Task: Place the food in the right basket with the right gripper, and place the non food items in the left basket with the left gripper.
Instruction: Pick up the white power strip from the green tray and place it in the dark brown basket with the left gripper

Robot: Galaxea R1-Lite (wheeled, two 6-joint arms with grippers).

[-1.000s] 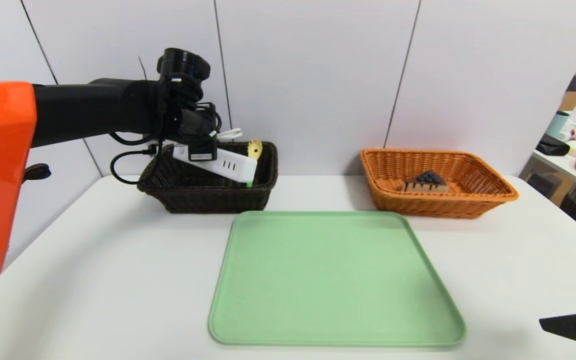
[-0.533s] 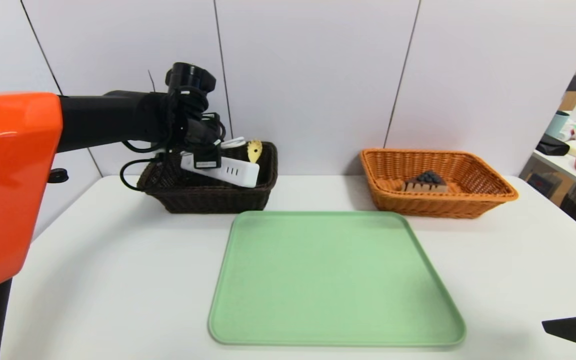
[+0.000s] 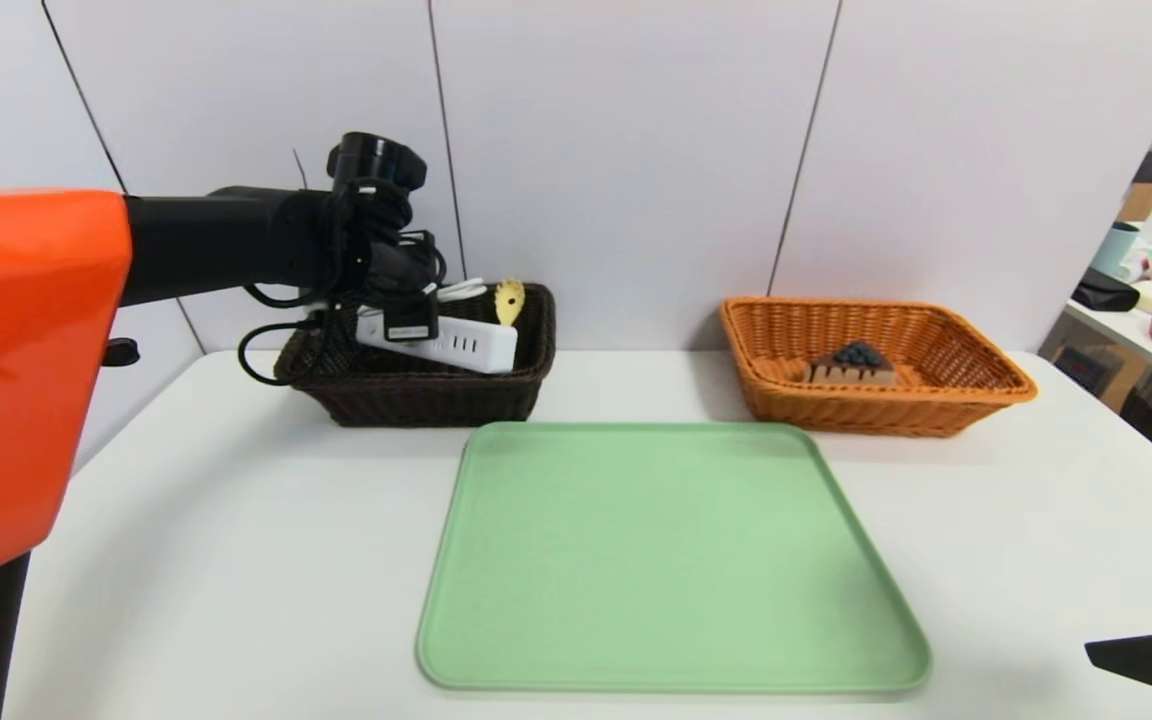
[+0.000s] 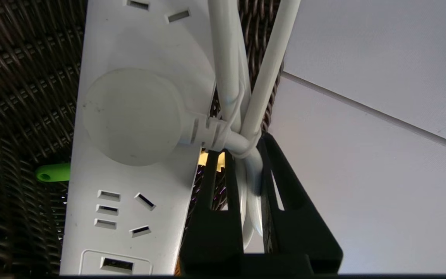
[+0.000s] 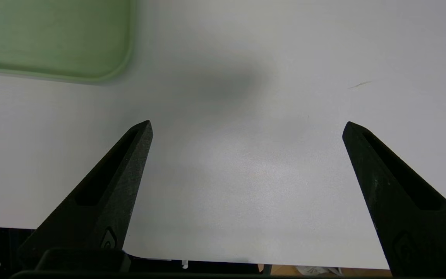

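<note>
Left gripper: in the upper left of the head view, your left gripper (image 4: 242,143) is reaching into the dark basket, its fingers pinching the white cord (image 4: 252,162) of the power strip.
Dark brown wicker basket: in the upper left, this basket (image 3: 416,400) is standing against the wall panels and holding the power strip and the pasta spoon.
White power strip: inside the dark basket, the strip (image 3: 481,346) is lying at a slant, its socket face showing to you.
Yellow pasta spoon: at the right part of that basket, the spoon (image 3: 509,301) is showing its toothed head, its green handle partly hidden by the strip.
Green tray: in the lower centre, the tray (image 3: 671,560) is lying flat on the white table (image 3: 226,560).
Orange wicker basket: in the right half, this basket (image 3: 876,409) is holding the blueberry cake slice (image 3: 851,367).
Right gripper: at the lower right edge, your right gripper (image 5: 248,130) is hovering over the table with its fingers spread wide, gripping nothing.
</note>
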